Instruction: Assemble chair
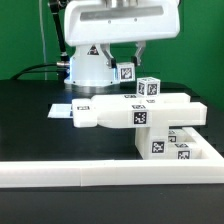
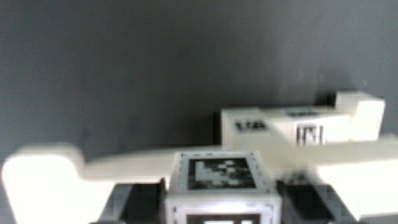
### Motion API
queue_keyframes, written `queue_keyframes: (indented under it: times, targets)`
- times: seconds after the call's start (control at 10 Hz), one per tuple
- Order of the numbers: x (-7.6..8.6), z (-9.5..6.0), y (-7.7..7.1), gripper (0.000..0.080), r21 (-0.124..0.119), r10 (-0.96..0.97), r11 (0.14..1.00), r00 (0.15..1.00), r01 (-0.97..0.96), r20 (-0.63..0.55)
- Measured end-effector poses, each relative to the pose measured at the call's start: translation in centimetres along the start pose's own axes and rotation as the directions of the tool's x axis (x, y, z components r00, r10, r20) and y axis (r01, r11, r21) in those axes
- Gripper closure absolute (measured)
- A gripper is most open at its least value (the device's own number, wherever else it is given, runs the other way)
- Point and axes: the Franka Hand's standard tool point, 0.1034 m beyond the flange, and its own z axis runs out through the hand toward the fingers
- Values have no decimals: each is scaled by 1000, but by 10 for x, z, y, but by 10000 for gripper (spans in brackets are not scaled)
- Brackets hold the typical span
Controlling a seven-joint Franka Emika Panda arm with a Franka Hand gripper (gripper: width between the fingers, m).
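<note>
One small tagged cube (image 2: 221, 176) sits between the two dark fingers (image 2: 128, 200) of the gripper (image 2: 217, 205) in the wrist view, nearest to the camera. The fingers stand on both sides of it and look pressed to it, so I judge the gripper is clamped on this cube, though the contact itself is at the picture's edge.

Just beyond the fingertips, a long white bar (image 2: 107, 160) of the chair lies across, and the cube is held in the air above it; it is not seated. Farther ahead of the gripper is a blocky white part (image 2: 302, 118) with tags.

In the exterior view the gripper (image 1: 128, 62) hangs over the group of chair parts (image 1: 140, 112) on the black table (image 1: 30, 110). The group lies below and in front of it, against the white border rail (image 1: 60, 172). A flat marker board (image 1: 62, 110) lies beside the group.

The pieces look like stiff, light plastic with a matte face, so they should not deform or slip much. Flat parallel faces are the good place to hold: the sides of a cube, or the narrow sides of a bar near its middle. A long bar held at the end will probably tilt. Pushing hard on a loose joint could shift the whole group.
</note>
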Motion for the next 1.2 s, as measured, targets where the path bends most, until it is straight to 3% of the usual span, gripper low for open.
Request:
queue_keyframes:
  times: [0.2,0.6,0.7,0.9,1.0,1.2]
  targets:
    - [29,-5,4,509,-13,-37,999,999,37,1]
    - [33,-4,4,509,-17,-39,999,999,39,-1]
    - [42,-5,0,509,-16,-53,998,998,53,22]
    - [80,0,-11,509,-30,-91,995,994,93,55]
    - [84,8,-13,509,-36,-105,994,993,108,61]
    - [83,6,-10,509,-36,-97,994,994,100,58]
